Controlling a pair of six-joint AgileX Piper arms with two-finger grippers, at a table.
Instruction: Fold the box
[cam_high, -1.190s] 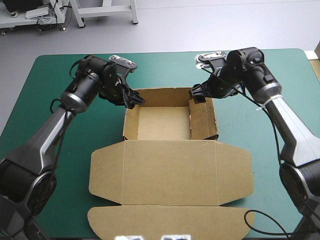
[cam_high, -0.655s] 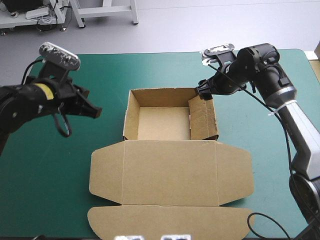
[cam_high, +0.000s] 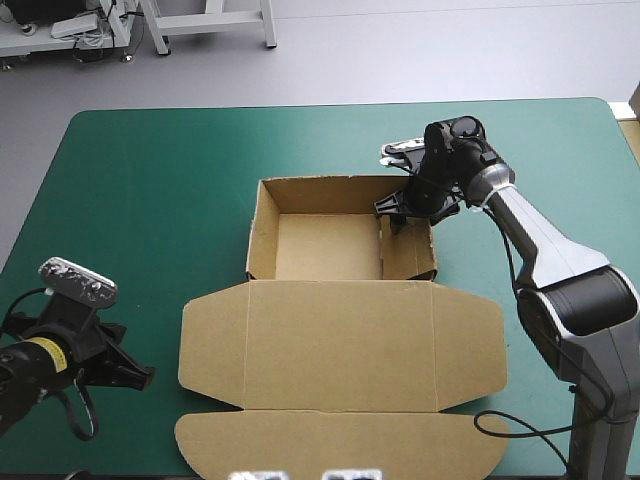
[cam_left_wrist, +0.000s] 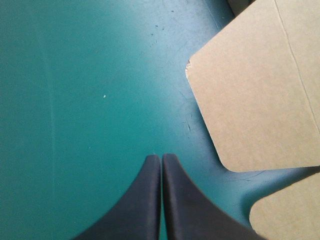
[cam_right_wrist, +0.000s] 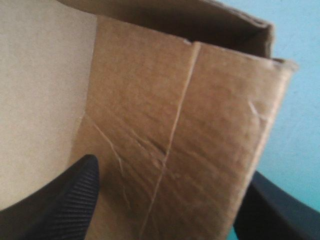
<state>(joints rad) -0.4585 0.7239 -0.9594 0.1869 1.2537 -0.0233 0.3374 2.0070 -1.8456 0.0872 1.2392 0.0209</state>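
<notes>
Your right gripper (cam_high: 397, 208) has its black fingers (cam_right_wrist: 65, 200) spread wide, one inside and one outside the right wall (cam_right_wrist: 175, 140) of the brown box (cam_high: 325, 245), at its far right corner. Your left gripper (cam_left_wrist: 161, 159) is pressed together into one point, holding nothing, over the bare teal-green cover (cam_left_wrist: 75, 100) near the table's near left corner, just beside a rounded flap (cam_left_wrist: 255, 100). The box stands mid-table as an open tray, its lid (cam_high: 340, 340) flat toward the near edge.
</notes>
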